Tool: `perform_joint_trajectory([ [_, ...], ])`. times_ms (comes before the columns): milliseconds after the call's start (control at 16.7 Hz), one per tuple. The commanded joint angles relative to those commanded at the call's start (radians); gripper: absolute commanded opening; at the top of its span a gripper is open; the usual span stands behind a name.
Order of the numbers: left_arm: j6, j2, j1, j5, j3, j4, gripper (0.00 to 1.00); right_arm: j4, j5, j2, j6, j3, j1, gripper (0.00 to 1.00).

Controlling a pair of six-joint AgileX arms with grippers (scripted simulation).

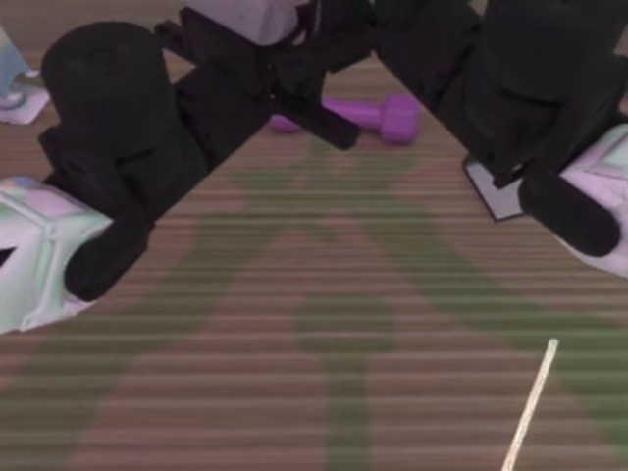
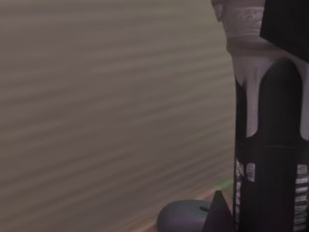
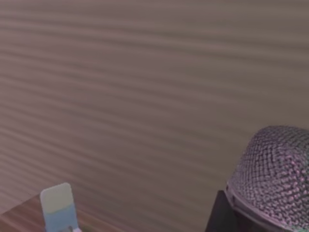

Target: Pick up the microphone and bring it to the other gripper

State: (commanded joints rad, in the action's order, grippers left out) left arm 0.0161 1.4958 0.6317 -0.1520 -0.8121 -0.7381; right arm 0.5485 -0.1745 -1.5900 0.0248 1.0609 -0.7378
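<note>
The microphone is held aloft where my two arms meet, at the far middle of the table. In the left wrist view its black handle stands upright with the pale neck above. One finger of my left gripper rests against the handle. The silvery mesh head looms large in the right wrist view, right beside my right gripper, the other gripper. In the top view the black arms cover the microphone.
A purple dumbbell lies under the arms at the far middle. A thin pale stick lies at the near right. There is a grey mouse, a light-blue card stand at the far left and a dark flat slab under the right arm.
</note>
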Motion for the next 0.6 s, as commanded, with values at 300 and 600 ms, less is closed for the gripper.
perform_joint_trajectory([
  [300,0.000,0.000,0.000,0.000,0.000,0.000,0.38,0.000,0.000,0.000,0.000,0.000,0.000,0.00],
  [600,0.000,0.000,0.000,0.000,0.000,0.000,0.75,0.000,0.000,0.000,0.000,0.000,0.000,0.00],
])
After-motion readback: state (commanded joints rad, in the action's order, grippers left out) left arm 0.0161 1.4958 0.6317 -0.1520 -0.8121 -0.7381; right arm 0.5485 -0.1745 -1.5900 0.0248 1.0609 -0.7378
